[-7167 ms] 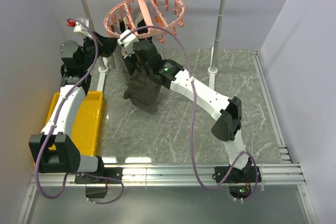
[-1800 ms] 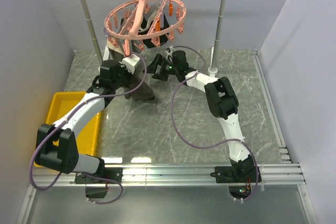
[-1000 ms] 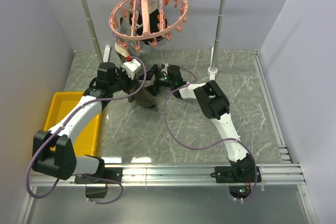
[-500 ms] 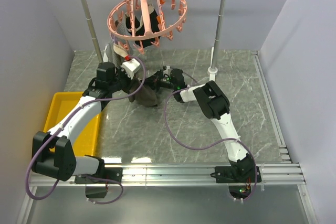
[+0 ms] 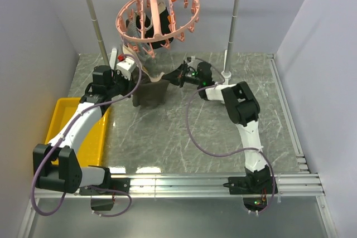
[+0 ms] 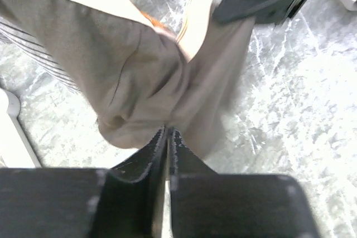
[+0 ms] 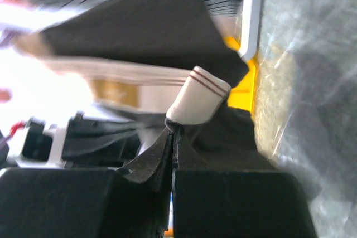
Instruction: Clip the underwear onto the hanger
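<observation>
Marble table (image 5: 223,132), underwear (image 5: 152,93) pulled wider (was bunched), left gripper (image 6: 167,133), right gripper (image 7: 174,129) pinching

The left arm (image 5: 78,122), at the left of the overhead frame, and the right arm (image 5: 250,137), at the lower right, share one build: rounded white links between blocky black joints. A thin purple cable (image 5: 187,126) loops loosely along each. A small green light (image 5: 257,200) glows at the right arm's wrist. In the wrist views, the fingers (image 6: 136,193) are matte black wedges.
</observation>
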